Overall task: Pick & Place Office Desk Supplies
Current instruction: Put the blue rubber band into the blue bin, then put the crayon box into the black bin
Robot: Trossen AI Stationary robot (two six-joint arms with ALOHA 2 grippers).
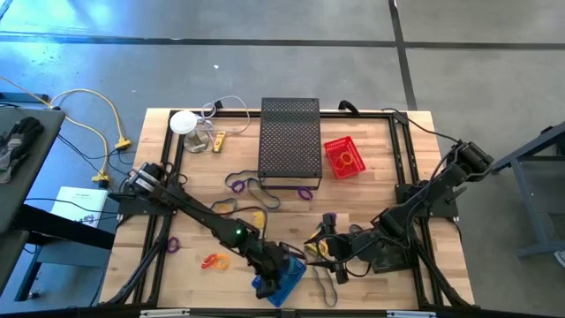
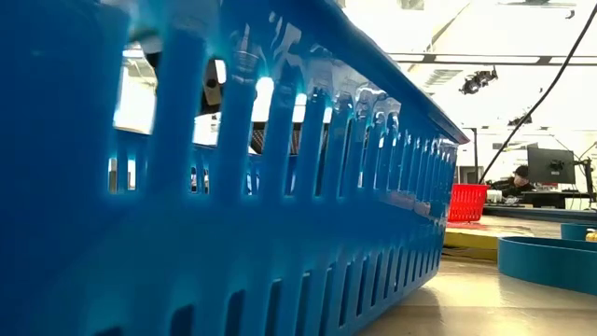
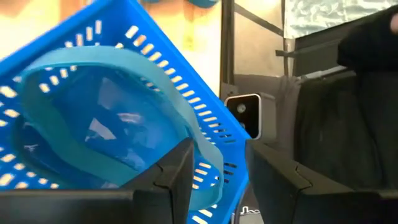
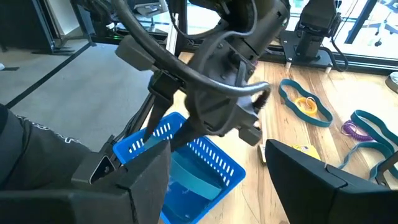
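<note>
A: Over the near edge of the wooden table [image 1: 388,159], the left gripper [image 1: 269,265] hangs above a small blue basket [image 1: 281,281]. Its jaws stand apart, nothing between them, and a wide teal band [image 3: 118,99] lies inside the basket.

B: So the drop looks made. What next?

A: Best guess: lift straight up clear of the basket rim before swinging away, so a finger does not catch the band and drag it out again.

B: And the right gripper [image 1: 328,247]?

A: Just beside the basket, jaws wide and empty, well above the table. Any reach from that side should wait until the left arm is clear; the two are close.

B: What is left to gather?

A: Loose supplies are scattered around: a purple loop [image 1: 237,184] by the black mesh box [image 1: 290,141], an orange loop [image 1: 214,261] near the left arm, more bands to the right. A red basket [image 1: 344,157] sits beside the mesh box.

B: The room?

A: Grey floor, a yellow cable [image 1: 97,115] off the left side, and a person [image 2: 522,177] at a monitor far behind.
</note>
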